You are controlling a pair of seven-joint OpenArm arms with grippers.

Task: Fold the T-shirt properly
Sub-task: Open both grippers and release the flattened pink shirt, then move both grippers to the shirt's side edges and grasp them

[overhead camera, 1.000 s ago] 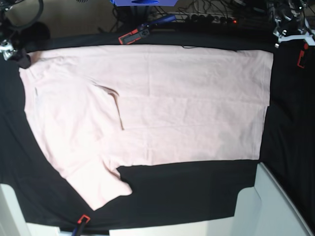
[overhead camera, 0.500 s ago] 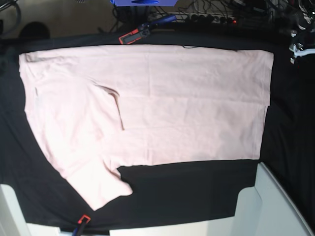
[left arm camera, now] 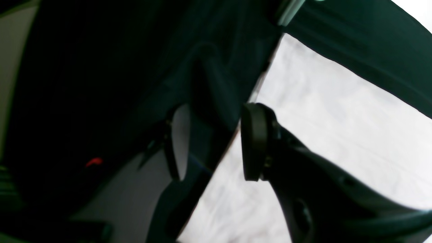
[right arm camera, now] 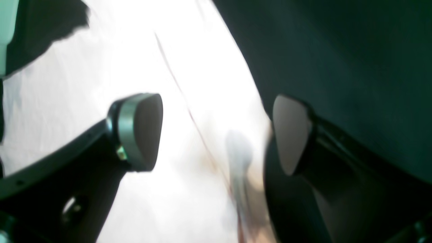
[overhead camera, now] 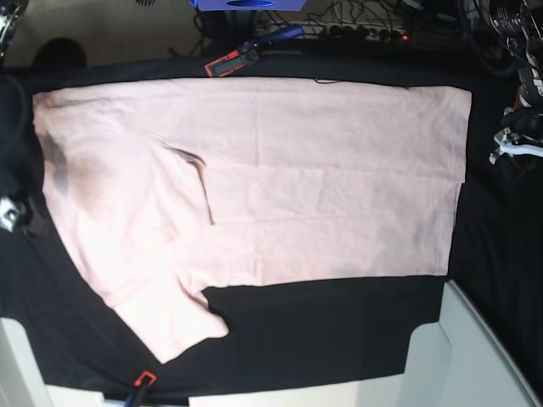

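Observation:
The pale pink T-shirt lies flat on the black cloth, plain side up, with one sleeve pointing toward the front left. My right gripper hangs open at the shirt's left edge; in the right wrist view its jaws stand wide apart above the T-shirt, with nothing between them. My left gripper is just off the shirt's right edge. In the left wrist view it is open and empty over the border between black cloth and T-shirt.
Red-and-black clamps hold the cloth at the back and front edges. Cables and a power strip run behind the table. Bare white table corners show at the front right and front left.
Both arms have risen and moved from the far corners to the middle of the shirt's left and right edges. The shirt has not moved.

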